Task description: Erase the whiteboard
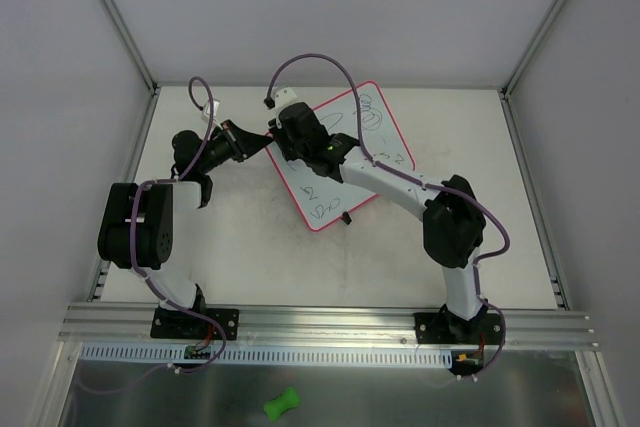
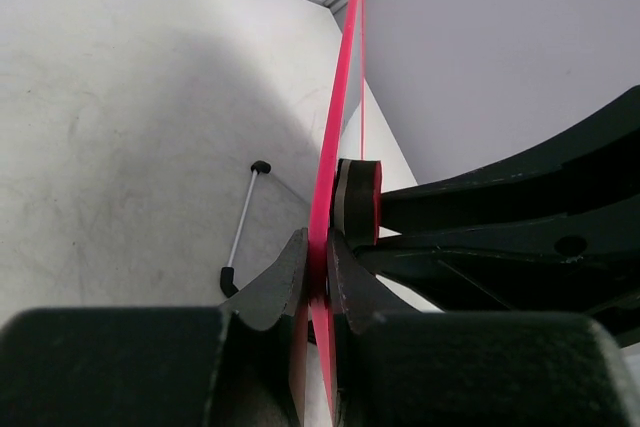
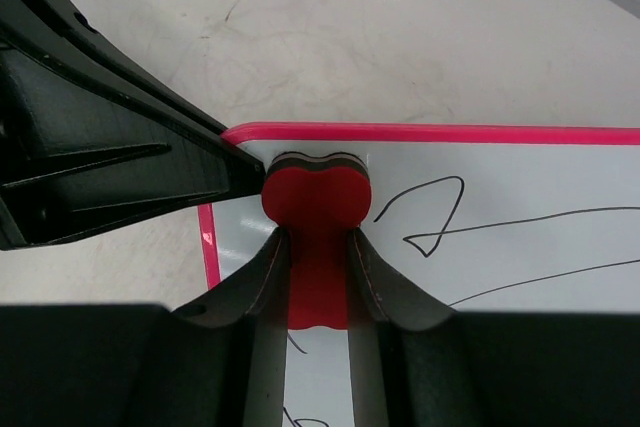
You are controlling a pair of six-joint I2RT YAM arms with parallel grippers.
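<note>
The pale, scuffed tabletop [image 1: 250, 257] fills the middle of the overhead view, with grey walls around it and a metal rail along the bottom where both arms are bolted. The whiteboard [image 1: 365, 112] is held up over it just above centre, turned at an angle so that one rounded corner points to the upper right of the frame and another toward the lower middle. Its thin red-pink rim runs all the way round.

The right arm reaches from the lower right of the frame diagonally across the board to its left corner. The left arm bends in from the left side to meet that same corner.

In the left wrist view, the left end effector [image 2: 318, 265] is pressed together on the board's rim, which runs edge-on up the middle of the frame. In the right wrist view, the right end effector [image 3: 318, 239] is pinching the red bone-shaped eraser [image 3: 315, 195]. The eraser's rounded head rests on the white surface right at the corner, touching the tips of the left fingers [image 3: 235, 169].

Dark scribbles [image 3: 430, 215] run across the board to the right of the eraser.

A small green bone-shaped piece [image 1: 283, 404] lies at the bottom centre of the overhead view, below the rail.
</note>
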